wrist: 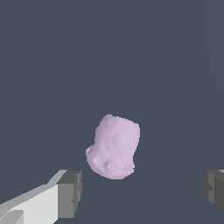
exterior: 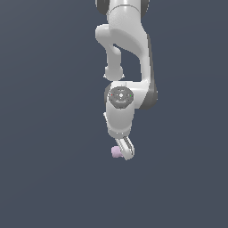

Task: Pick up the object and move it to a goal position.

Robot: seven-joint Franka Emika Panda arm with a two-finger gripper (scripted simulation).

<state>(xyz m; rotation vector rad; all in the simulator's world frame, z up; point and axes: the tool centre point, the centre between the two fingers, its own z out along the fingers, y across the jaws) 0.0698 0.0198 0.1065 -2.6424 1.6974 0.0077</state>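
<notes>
Gripper (wrist: 140,194) fingers (wrist: 70,192) spread wide, gap exceeds object (wrist: 114,146). Object lies beyond fingertips, untouched. Surrounding surface (exterior: 44,178) bare; no obstacles near.

The Panda arm (exterior: 127,49) is rendered in smooth glossy white, built from rounded, tube-like links with bulging joint housings. Dark grey bands are seen at the seams between links, most clearly along the side toward the exterior view's right. A round dark grey cap (exterior: 120,96) is set into one joint; small red and green marks are visible on it, too small to be read. The gripper (exterior: 124,150) is shown as white with thin grey edging. In the wrist view its fingers (wrist: 41,202) are blocky and white, each tipped with a dark grey rectangular pad (wrist: 70,193).
</notes>
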